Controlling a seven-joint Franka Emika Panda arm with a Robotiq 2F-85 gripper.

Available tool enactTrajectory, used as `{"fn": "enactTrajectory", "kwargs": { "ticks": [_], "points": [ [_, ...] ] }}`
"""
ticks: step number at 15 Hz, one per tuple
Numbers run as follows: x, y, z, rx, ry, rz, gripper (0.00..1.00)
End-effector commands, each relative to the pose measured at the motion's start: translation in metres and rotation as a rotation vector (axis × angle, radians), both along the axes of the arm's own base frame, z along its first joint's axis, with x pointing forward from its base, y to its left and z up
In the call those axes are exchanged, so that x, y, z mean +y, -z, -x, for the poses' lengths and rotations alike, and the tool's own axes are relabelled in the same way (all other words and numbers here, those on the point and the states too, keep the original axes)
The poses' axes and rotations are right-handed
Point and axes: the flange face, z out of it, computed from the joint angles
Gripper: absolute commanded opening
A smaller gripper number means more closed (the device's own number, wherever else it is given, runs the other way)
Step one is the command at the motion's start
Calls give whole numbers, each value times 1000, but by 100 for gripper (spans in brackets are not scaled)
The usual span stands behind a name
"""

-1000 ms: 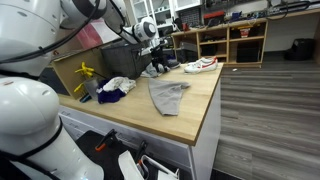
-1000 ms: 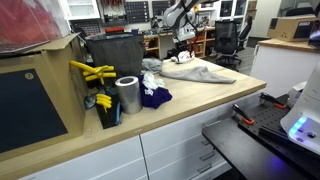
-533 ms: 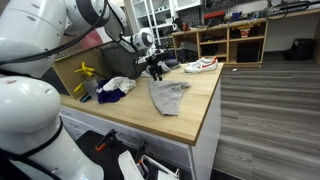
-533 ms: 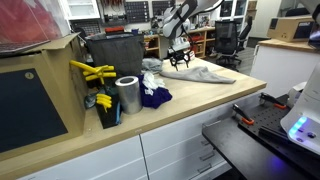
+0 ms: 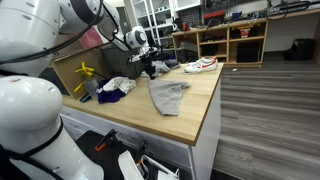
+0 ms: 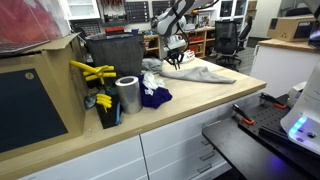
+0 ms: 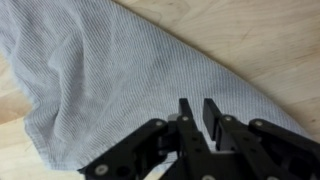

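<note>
A grey cloth [image 5: 168, 94] [image 6: 201, 72] lies spread flat on the wooden tabletop [image 5: 196, 112]. In both exterior views my gripper [image 5: 150, 69] [image 6: 173, 62] is a little above the cloth's far end. In the wrist view the cloth [image 7: 110, 70] fills most of the picture. My gripper [image 7: 198, 105] points at it, jaws drawn almost together, and a thin strip of fabric shows in the slit between the fingertips [image 7: 186, 106]. Whether the fabric is lifted does not show.
A dark blue cloth [image 6: 154, 97] and a white cloth [image 5: 118, 85] lie beside a metal can [image 6: 127, 95] and yellow clamps [image 6: 92, 72]. A dark bin [image 6: 113, 55] stands behind them. A shoe [image 5: 200, 65] rests at the table's far end.
The gripper has come down to a little above the far end of the grey cloth, and its jaws have closed from wide open to a narrow slit.
</note>
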Motion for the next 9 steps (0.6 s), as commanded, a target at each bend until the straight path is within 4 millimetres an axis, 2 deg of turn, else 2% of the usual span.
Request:
{"fn": "enactTrajectory", "kwargs": {
  "ticks": [1, 9],
  "points": [
    [1, 16, 14, 23, 1, 21, 0],
    [-1, 50, 26, 67, -10, 65, 0]
  ]
}}
